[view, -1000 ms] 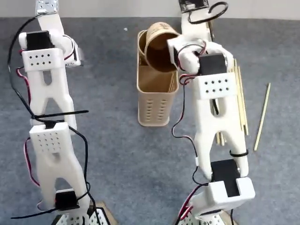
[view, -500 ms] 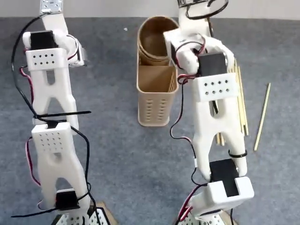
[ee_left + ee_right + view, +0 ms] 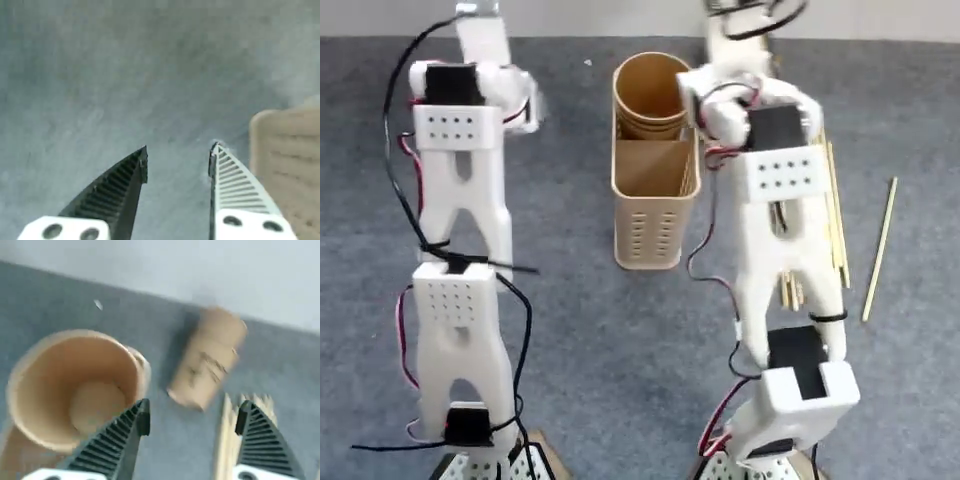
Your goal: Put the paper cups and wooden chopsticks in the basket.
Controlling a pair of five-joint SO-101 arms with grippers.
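Grey carpet (image 3: 570, 330) meets a pale wall (image 3: 175, 265); left fingers (image 3: 120, 185) and right fingers (image 3: 125, 435) gape empty.

Soft, even light falls from above on the grey carpet (image 3: 570, 330), with no glare. Shadows are faint: a thin one hugs the foot of the basket (image 3: 645, 225). In the right wrist view, a lying cup (image 3: 207, 360) casts a darker shadow along one side. The left wrist view is dimmer.

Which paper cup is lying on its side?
The brown paper cup lying on the grey carpet beside the wooden chopsticks. The other brown cups stand upright, stacked mouth up in the tan basket.
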